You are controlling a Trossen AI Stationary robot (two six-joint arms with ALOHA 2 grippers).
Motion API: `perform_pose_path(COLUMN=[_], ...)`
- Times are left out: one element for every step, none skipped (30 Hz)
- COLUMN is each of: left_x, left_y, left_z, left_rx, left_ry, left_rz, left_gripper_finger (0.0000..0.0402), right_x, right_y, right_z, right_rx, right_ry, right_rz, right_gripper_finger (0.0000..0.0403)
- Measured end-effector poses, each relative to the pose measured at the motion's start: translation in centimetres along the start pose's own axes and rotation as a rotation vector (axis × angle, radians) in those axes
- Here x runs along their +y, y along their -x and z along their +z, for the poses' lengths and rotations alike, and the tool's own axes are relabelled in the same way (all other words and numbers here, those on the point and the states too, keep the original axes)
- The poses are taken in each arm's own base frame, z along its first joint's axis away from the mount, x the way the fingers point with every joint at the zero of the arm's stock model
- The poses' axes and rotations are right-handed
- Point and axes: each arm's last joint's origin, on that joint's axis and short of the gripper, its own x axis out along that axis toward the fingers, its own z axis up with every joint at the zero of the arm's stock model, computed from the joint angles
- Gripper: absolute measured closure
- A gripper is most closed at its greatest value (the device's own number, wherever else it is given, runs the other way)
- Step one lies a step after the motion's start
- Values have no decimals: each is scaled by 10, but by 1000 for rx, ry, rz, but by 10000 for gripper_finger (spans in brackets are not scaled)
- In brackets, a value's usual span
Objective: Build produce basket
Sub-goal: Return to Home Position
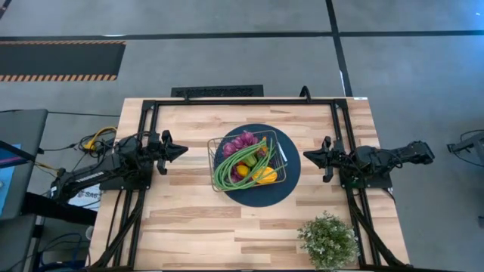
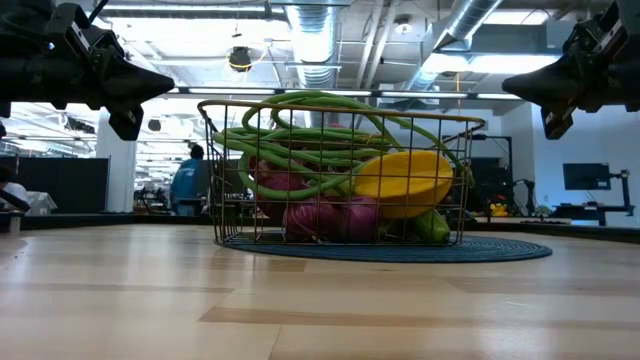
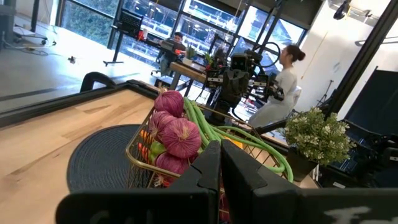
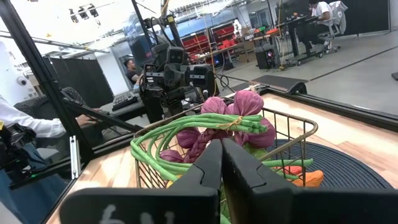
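From above, I had the left gripper [image 1: 180, 151] and right gripper [image 1: 308, 156] facing each other, fingers pinched together and empty. The basket [image 1: 214, 143] sat between their tips on the blue plate [image 1: 291, 185], apart from both.

Low view: both hung above rim height, I'd say to avoid snagging.

Left wrist: purple produce [image 3: 181, 137] just ahead.

Right wrist: green beans [image 4: 205, 121] ahead, draped over the load. The job looked finished.

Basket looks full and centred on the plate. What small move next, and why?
Probably just park both arms at home: the left gripper and right gripper are shut, empty and apart from the wire basket, which sits filled with produce on the blue plate.
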Motion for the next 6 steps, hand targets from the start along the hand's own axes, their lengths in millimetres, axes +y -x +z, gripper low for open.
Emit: perform_pose_path(left_x=[0, 0, 0, 0, 0, 0], left_y=[0, 0, 0, 0, 0, 0], left_z=[0, 0, 0, 0, 0, 0], left_rx=[0, 0, 0, 0, 0, 0], left_ry=[0, 0, 0, 0, 0, 0], left_rz=[0, 0, 0, 0, 0, 0], left_gripper_finger=[401, 401, 401, 401, 401, 401], right_x=[0, 0, 0, 0, 0, 0], right_y=[0, 0, 0, 0, 0, 0], right_z=[0, 0, 0, 0, 0, 0], right_rx=[0, 0, 0, 0, 0, 0], right_ry=[0, 0, 0, 0, 0, 0], right_rz=[0, 0, 0, 0, 0, 0], right_gripper_finger=[371, 371, 372, 373, 373, 374])
